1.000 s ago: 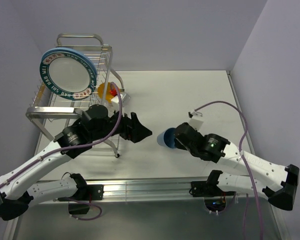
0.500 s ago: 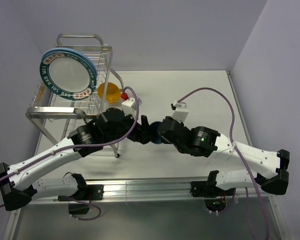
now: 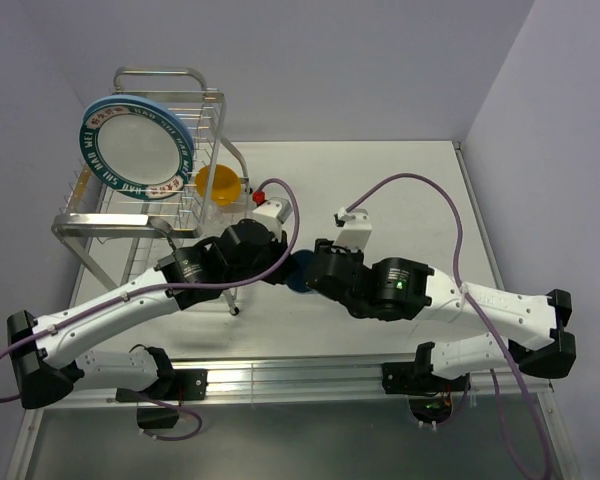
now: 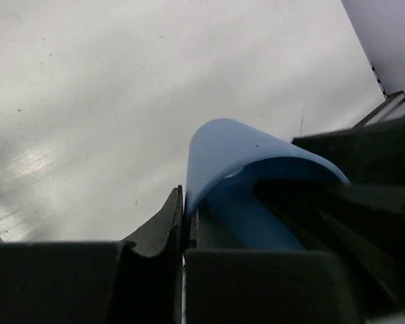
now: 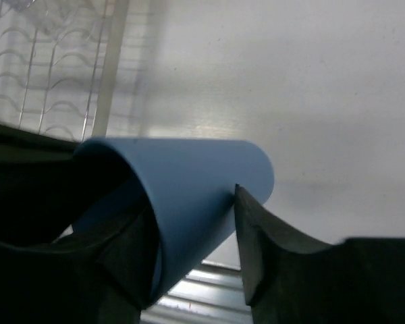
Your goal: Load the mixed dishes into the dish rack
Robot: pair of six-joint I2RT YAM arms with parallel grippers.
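L gripper (image 4: 183,226) now on blue cup (image 4: 237,154)

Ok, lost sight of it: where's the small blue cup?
Top view: the small blue cup is centre-left, right of the dish rack, between the right gripper and the left gripper, shut on its wall.

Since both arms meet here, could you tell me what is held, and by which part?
The left gripper pinches the small blue cup by its rim wall; whether the right gripper also grips it cannot be told.
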